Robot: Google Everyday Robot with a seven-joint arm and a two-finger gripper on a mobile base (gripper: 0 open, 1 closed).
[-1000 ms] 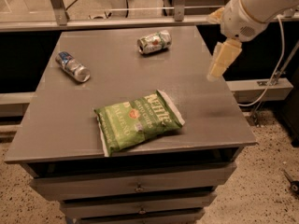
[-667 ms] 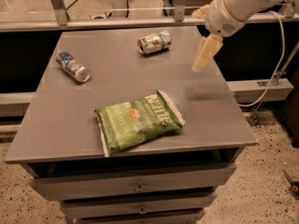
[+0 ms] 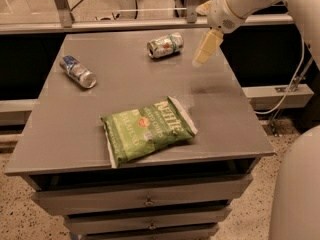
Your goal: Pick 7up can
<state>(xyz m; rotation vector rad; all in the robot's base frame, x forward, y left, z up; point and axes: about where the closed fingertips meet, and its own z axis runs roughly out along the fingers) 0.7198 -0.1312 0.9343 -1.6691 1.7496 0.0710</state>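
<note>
Your cream gripper (image 3: 206, 48) hangs near the grey table's (image 3: 75, 134) far right edge, beside the toppled green-and-silver 7up can (image 3: 165, 44). It is fully open.

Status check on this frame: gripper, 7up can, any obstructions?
Gripper hovering right of 7up can, not touching. Can lying on its side, far part of table. Nothing between them; silver-blue can and chip bag lie elsewhere.

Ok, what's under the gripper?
Only tabletop. The gripper hangs above its far part, beside the 7up can, not touching it. Nothing looks hidden underneath.
</note>
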